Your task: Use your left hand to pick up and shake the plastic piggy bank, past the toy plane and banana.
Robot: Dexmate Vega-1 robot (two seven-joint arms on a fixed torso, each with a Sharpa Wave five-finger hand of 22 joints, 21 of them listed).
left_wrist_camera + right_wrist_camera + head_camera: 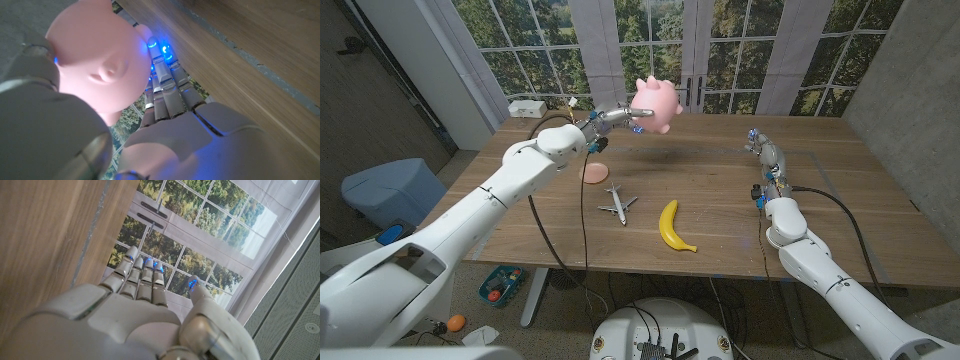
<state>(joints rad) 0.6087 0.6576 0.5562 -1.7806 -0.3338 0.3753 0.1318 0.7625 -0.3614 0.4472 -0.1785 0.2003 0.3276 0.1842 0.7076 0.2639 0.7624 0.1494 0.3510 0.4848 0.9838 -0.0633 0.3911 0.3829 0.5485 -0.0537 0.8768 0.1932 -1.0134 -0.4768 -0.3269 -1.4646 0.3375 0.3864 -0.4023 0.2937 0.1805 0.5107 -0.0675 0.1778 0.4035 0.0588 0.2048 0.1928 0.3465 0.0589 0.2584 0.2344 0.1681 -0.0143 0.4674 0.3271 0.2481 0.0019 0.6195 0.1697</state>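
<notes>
1. Left hand (612,117) is gripping the pink piggy bank (653,104), held up in the air past the toy plane (617,204).
2. Banana (673,226) lies just beside the plane on the table (720,190).
3. Right hand (761,146) holds nothing, fingers extended and close together, well apart from the plane.

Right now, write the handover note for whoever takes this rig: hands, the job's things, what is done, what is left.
Left hand: holds the pink piggy bank raised above the table's far side; in the left wrist view its fingers wrap the pig's body.
Right hand: holds nothing, fingers straight, above the table's right side.
Toy plane and banana lie on the table nearer the robot, untouched. A small pink disc lies under the left arm.
Done: pig picked up. Left: the shake; one frame cannot show whether it has begun.
</notes>
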